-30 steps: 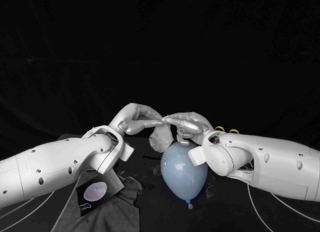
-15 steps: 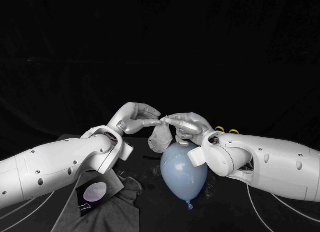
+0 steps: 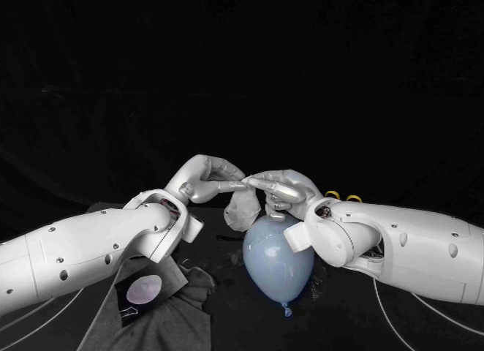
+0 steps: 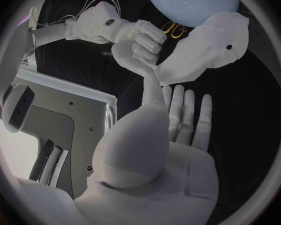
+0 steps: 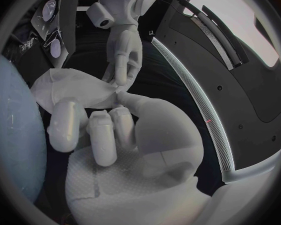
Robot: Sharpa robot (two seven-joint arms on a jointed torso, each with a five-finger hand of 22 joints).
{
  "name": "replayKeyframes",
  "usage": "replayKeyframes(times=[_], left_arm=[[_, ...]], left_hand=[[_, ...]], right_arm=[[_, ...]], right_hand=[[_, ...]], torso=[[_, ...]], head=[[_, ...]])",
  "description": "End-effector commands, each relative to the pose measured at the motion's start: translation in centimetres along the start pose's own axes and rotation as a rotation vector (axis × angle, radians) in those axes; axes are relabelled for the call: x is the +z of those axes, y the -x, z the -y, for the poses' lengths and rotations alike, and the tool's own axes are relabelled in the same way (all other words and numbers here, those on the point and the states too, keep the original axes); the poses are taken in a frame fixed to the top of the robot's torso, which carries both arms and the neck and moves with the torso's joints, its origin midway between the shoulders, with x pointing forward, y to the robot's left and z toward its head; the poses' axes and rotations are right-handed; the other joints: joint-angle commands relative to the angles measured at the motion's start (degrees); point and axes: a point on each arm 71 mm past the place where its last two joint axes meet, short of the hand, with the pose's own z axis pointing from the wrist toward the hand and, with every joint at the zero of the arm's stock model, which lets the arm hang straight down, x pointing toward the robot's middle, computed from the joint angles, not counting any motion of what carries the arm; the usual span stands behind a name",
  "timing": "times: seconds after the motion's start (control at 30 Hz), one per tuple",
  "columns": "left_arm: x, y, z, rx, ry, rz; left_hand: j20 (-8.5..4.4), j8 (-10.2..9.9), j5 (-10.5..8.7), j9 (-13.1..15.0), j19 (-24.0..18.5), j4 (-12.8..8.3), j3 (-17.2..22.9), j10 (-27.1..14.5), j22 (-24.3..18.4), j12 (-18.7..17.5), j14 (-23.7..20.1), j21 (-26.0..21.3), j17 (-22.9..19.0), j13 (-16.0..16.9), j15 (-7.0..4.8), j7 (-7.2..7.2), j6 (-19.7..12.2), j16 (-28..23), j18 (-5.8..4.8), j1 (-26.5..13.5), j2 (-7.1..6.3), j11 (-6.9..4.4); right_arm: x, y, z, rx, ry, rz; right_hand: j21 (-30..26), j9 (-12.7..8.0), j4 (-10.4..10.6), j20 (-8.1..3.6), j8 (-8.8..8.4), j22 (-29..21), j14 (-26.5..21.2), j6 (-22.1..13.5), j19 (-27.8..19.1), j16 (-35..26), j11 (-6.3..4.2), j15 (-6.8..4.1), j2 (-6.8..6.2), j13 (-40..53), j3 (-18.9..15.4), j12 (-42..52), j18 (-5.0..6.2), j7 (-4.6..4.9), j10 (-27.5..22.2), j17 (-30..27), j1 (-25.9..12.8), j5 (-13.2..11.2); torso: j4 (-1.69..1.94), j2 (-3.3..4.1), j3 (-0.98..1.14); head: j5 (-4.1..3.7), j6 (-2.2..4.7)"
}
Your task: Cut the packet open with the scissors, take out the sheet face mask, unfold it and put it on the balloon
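Sheet mask [image 3: 241, 210] hangs pinched in our right hand [image 3: 279, 189], left hand only touching its edge, at eleven o'clock of the balloon [image 3: 275, 263].

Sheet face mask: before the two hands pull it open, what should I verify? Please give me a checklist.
1. Right hand holds the pale, crumpled sheet face mask: ok.
2. Left hand has a firm pinch on the mask: cannot tell; its fingertips touch the mask's edge.
3. Mask is unfolded: not ok, it hangs bunched between the hands.
4. Pale blue rubber balloon is close by the hands: ok.
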Motion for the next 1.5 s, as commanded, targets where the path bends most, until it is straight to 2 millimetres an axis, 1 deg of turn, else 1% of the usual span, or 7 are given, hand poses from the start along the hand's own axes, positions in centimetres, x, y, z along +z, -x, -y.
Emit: replayKeyframes(times=[0.03, 0.5, 0.63, 0.8, 0.9, 1.07, 1.5], left_arm=[[0.14, -0.18, 0.14, 0.007, -0.003, -0.010], [0.25, -0.36, 0.14, 0.002, 0.003, -0.014], [0.26, -0.40, 0.17, -0.001, 0.002, -0.015], [0.25, -0.39, 0.21, -0.008, -0.002, -0.013], [0.23, -0.37, 0.23, -0.013, -0.004, -0.011], [0.20, -0.36, 0.26, -0.027, -0.004, -0.010], [0.10, -0.14, 0.08, -0.054, 0.011, -0.003]], left_hand=[[-0.07, 0.43, 0.15, 0.08, -0.21, 0.16, -1.08, 0.50, -0.06, 0.22, 0.41, -0.18, -0.10, -0.07, -0.21, -0.10, 0.58, 0.37, 0.34, -0.10, 0.58, -0.15], [-0.13, 0.94, 0.18, -0.14, 0.94, -0.48, -0.43, 3.52, 0.03, -0.70, 2.57, 0.35, -0.83, -0.61, -1.29, -1.44, 3.46, 0.89, 0.99, 3.06, 4.07, -1.43], [-0.13, 1.04, 0.18, -0.30, 1.23, -2.49, 0.78, 4.95, 0.02, -1.42, 3.51, 0.45, -1.33, -0.73, -1.83, -2.09, 4.69, 0.65, 1.21, 3.21, 5.69, -2.14], [-0.13, 0.78, 0.18, -0.69, 1.58, -7.68, 3.25, 7.40, -0.05, -3.48, 5.34, 0.56, -3.02, -0.76, -2.26, -2.31, 6.20, -1.15, 1.57, 3.20, 8.68, -2.78], [-0.16, 0.73, 0.20, -0.70, 1.66, -9.25, 3.94, 8.15, -0.05, -4.15, 6.10, 0.61, -3.79, -0.75, -2.41, -2.41, 6.25, -2.11, 1.69, 3.17, 9.70, -2.93], [-0.15, 0.74, 0.20, -0.67, 1.71, -9.64, 4.06, 8.40, -0.04, -4.67, 6.56, 0.65, -4.25, -0.77, -2.36, -2.44, 6.19, -2.71, 1.74, 2.96, 10.35, -2.90], [-0.14, 0.83, 0.20, -0.59, 1.73, -9.61, 4.08, 8.62, -0.04, -5.10, 6.89, 0.68, -4.59, -0.78, -2.32, -2.50, 6.16, -3.16, 1.76, 2.84, 10.79, -2.89]], right_arm=[[-0.03, -0.32, -0.19, -0.008, 0.020, -0.031], [-0.09, -0.47, -0.25, -0.010, 0.025, -0.039], [-0.07, -0.47, -0.25, -0.013, 0.025, -0.038], [-0.05, -0.39, -0.24, -0.021, 0.026, -0.032], [-0.04, -0.28, -0.23, -0.025, 0.026, -0.025], [-0.04, -0.09, -0.23, -0.039, 0.026, -0.008], [-0.11, 0.34, -0.31, -0.081, 0.036, 0.036]], right_hand=[[-0.01, 0.04, -0.03, 0.27, 0.20, 9.63, 6.19, 0.23, -0.25, 0.20, -0.07, 0.32, 0.34, 6.88, 0.28, 0.01, 0.18, 0.09, -0.23, 15.05, 0.02, 0.39], [0.09, 0.05, -0.30, 0.30, 0.26, 9.66, 6.19, 0.43, -0.21, 0.20, -0.09, 0.32, 0.35, 7.03, 0.56, 0.15, 0.17, 0.05, -0.08, 15.05, 0.00, 0.39], [0.09, 0.05, -0.42, 0.30, 0.29, 9.66, 6.19, 0.51, -0.22, 0.20, -0.11, 0.31, 0.34, 7.09, 0.68, 0.21, 0.17, 0.03, -0.02, 15.05, 0.00, 0.39], [0.14, 0.06, -0.64, 0.31, 0.34, 9.68, 6.19, 0.64, -0.20, 0.20, -0.13, 0.30, 0.34, 7.09, 0.90, 0.22, 0.17, 0.00, -0.01, 15.05, 0.02, 0.39], [0.20, 0.06, -0.75, 0.31, 0.35, 9.70, 6.19, 0.68, -0.17, 0.20, -0.15, 0.29, 0.33, 7.15, 1.01, 0.27, 0.16, -0.01, 0.04, 15.05, 0.04, 0.39], [0.48, 0.10, -1.21, 0.30, 0.48, 9.78, 6.19, 0.93, -0.02, 0.20, -0.21, 0.24, 0.25, 7.28, 1.46, 0.39, 0.11, -0.08, 0.18, 15.05, 0.10, 0.39], [1.39, 0.25, -2.19, 0.18, 0.92, 10.03, 6.19, 1.62, 0.52, 0.20, -0.42, 0.05, -0.13, 8.04, 2.59, 1.10, -0.05, -0.31, 1.00, 15.05, 0.07, 0.39]], torso=[[0.04, 0.00, -0.02], [0.04, 0.02, -0.01], [0.03, 0.00, -0.01], [0.02, -0.02, 0.00], [0.02, -0.01, -0.01], [0.04, 0.02, 0.00], [0.04, 0.03, -0.01]], head=[[-0.01, -0.03], [0.04, -0.10], [0.02, -0.13], [0.06, -0.24], [0.05, -0.24], [0.00, -0.20], [-0.01, -0.28]])
